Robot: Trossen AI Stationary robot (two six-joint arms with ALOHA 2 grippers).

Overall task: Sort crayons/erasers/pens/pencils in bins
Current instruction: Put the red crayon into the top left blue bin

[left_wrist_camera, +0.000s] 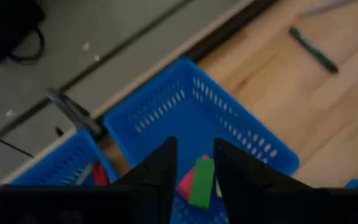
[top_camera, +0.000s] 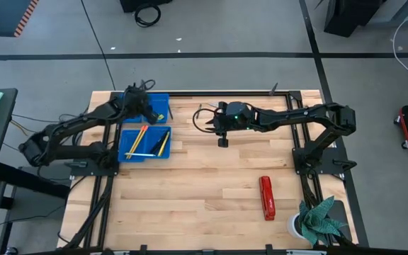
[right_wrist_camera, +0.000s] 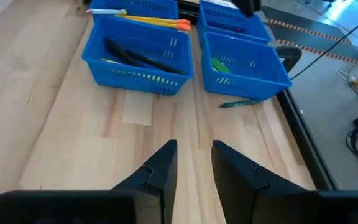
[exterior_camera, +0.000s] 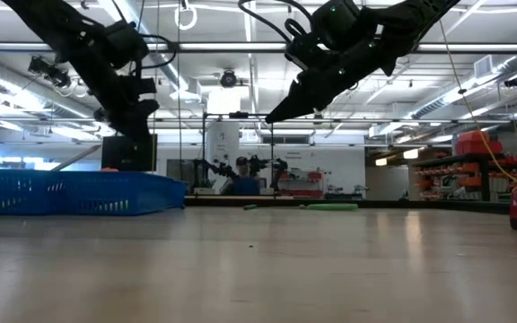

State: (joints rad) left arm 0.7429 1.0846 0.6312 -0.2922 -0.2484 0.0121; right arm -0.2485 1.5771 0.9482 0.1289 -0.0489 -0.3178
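Four blue bins stand at the table's far left. One bin [right_wrist_camera: 138, 62] holds dark pens [right_wrist_camera: 135, 59]; the bin beyond it [top_camera: 134, 144] holds yellow and orange pencils [right_wrist_camera: 148, 20]. My left gripper [left_wrist_camera: 196, 168] hangs open above the far bin [left_wrist_camera: 229, 124], where a short green piece [left_wrist_camera: 202, 182] and a pink piece [left_wrist_camera: 186, 183] lie. The bin beside it [left_wrist_camera: 61, 168] holds a red stick [left_wrist_camera: 98, 175]. A green pen [left_wrist_camera: 314, 50] lies on the table beside the far bin. My right gripper [right_wrist_camera: 194, 162] hangs open over mid-table, pointing at the bins, with nothing between its fingers.
A red stapler [top_camera: 266, 197] lies toward the table's near right. A potted plant [top_camera: 319, 221] stands at the near right corner. A black rail [right_wrist_camera: 303, 124] runs along the table's far edge, close behind the bins.
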